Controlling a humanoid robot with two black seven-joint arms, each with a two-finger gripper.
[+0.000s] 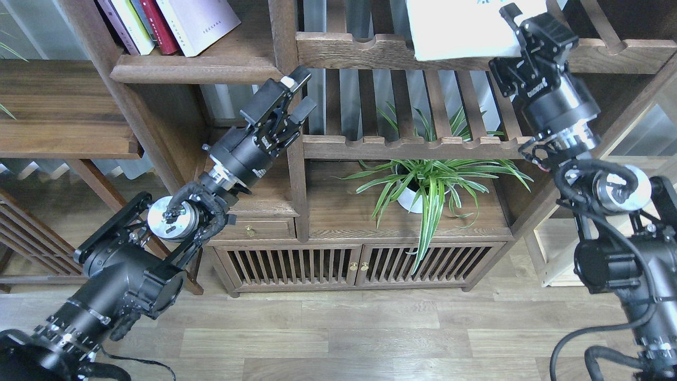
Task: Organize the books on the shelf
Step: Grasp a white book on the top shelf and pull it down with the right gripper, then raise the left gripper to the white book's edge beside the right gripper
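The large white book [460, 29] with blue characters is at the top, over the slatted rack's front rail. My right gripper [521, 24] is shut on its right edge. The thick pale lavender-white book [198, 21] leans on the dark plank shelf [195, 69] at the top left, with the thin red book [158, 26] beside it among other upright books. My left gripper [299, 95] is open and empty, raised in front of the bookcase's middle post, below and right of that shelf.
A spider plant in a white pot [423, 185] stands on the cabinet top under the slatted rack [412, 143]. A low cabinet with slatted doors [349, 264] is below. A dark side table [58, 111] is at the left.
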